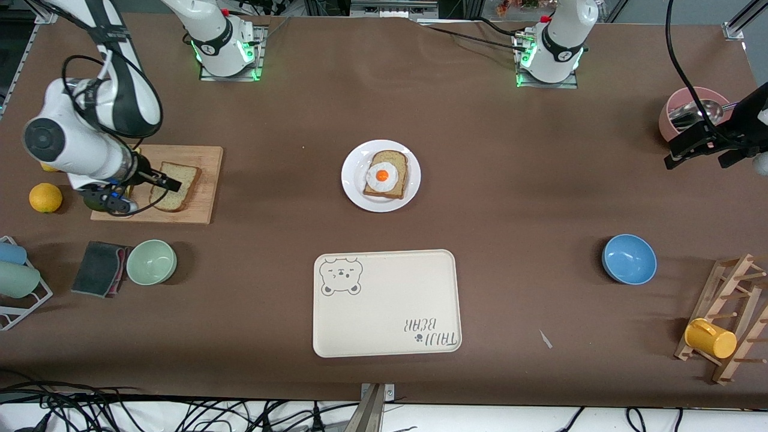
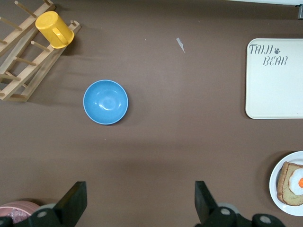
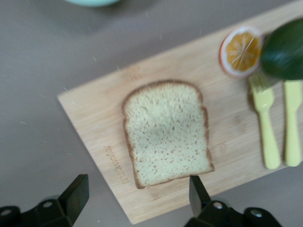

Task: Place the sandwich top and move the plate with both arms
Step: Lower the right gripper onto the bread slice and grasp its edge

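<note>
R hand [image 1: 157,192] open over sandwich top [image 1: 175,186], L idle

Speckled tan sandwich top [image 3: 165,132], white plate [image 1: 355,191]

Even overhead light, soft shadows, right wrist view blurred

Plain bread slice [image 3: 165,132] flat on board [image 3: 99,123]; egg-topped plate [image 1: 355,189] mid-table
</note>
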### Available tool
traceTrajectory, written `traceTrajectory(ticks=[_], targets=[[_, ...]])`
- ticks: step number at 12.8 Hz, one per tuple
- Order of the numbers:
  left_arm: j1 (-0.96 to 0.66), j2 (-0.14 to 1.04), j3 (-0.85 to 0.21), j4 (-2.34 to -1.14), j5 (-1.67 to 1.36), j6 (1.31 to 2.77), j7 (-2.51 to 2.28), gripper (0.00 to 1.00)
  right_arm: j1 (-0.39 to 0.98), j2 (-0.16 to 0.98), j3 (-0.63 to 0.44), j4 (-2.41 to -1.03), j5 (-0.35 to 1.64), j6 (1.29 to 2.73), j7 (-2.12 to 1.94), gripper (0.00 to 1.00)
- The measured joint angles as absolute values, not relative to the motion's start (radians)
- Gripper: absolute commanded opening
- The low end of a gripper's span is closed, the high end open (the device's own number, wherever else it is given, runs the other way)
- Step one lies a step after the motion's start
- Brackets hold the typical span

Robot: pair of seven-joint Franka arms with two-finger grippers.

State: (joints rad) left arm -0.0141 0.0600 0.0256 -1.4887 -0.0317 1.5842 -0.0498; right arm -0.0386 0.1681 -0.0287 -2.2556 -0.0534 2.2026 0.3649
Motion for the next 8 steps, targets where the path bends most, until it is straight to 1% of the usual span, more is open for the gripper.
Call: traceTrajectory(ticks=[1,3,4,8], targets=[[-0.014,0.060,0.025,-1.489,-0.032,1.584,-0.050,1.00,-0.038,0.183,-0.029,-2.267,-0.053,2.215,0.367,0.84],[-0.014,0.060,0.027,-1.488,-0.032,1.584,-0.050,1.00,-0.036,0.210,-0.028,-2.268,-0.069,2.222,0.371,0.75],[-0.014,0.060,0.028,-1.488,-0.032,1.584,-0.050,1.00,-0.036,0.221,-0.028,-2.268,-0.098,2.228,0.376,0.73],[-0.015,0.060,0.024,-1.488,-0.032,1.584,-0.050,1.00,-0.035,0.273,-0.027,-2.268,-0.161,2.276,0.399,0.73]])
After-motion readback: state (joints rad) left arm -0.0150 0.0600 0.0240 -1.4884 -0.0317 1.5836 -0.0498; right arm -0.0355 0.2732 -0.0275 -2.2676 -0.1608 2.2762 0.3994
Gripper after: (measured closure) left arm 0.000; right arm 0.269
